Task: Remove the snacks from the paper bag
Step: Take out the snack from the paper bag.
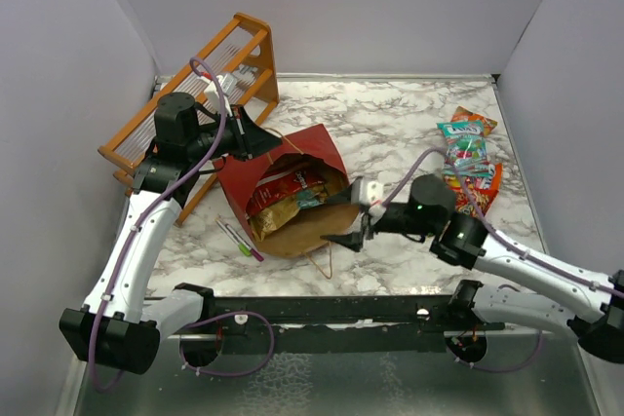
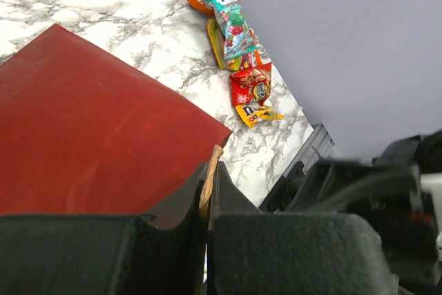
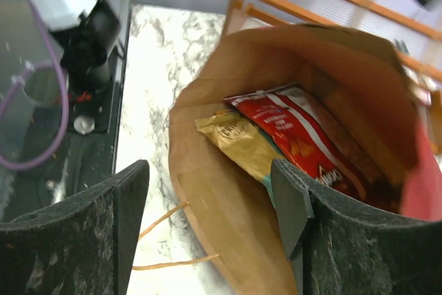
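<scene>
Got right gripper (image 3: 210, 177) gaping empty at paper bag (image 1: 312, 143), left gripper (image 2: 207, 191) pinching handle (image 2: 211, 169). Looks halfway: snack pile (image 1: 468, 158) out, red packet (image 3: 297, 136), gold packet (image 3: 238, 139) inside.

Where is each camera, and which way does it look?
Top external: above and behind, looking down at the table; both arms show.
Left wrist: on its arm, looks past the left hand, shut on the paper bag, toward loose snacks.
Right wrist: on its arm, looks through the open right hand into the bag.
Shared: all see the bag; top and left wrist, the loose snacks.
</scene>
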Available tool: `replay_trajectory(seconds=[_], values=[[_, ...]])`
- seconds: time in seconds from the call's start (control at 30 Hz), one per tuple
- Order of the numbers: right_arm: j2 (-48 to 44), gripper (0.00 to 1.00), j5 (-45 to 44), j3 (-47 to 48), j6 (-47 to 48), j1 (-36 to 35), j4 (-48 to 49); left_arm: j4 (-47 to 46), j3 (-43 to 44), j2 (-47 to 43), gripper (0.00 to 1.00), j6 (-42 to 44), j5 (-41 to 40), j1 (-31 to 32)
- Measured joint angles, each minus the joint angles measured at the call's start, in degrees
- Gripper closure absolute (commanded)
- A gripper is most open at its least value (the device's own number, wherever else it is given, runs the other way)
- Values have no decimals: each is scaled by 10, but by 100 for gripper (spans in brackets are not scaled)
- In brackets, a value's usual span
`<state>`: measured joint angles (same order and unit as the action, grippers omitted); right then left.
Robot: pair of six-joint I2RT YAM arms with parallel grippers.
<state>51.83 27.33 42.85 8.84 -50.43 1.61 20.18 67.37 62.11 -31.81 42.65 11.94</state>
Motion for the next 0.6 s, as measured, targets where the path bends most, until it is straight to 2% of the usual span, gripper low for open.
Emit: replay_trajectory(seconds=[0.1,0.17,0.3,0.4,0.5,0.6], values=[[49,27,-45,0,118,-91,3,0,0,0,100,0,0,0],[96,27,-72,3,188,-117,3,0,0,0,100,0,0,0],[182,26,-123,29,302,-122,1,0,0,0,100,-1,0,0],[222,32,-149,43,372,-121,19,0,0,0,100,-3,0,0],[263,47,-169,60,436,-121,37,0,0,-1,100,-9,0,0],[312,49,-188,70,482,-121,60,-2,0,-3,100,-12,0,0]])
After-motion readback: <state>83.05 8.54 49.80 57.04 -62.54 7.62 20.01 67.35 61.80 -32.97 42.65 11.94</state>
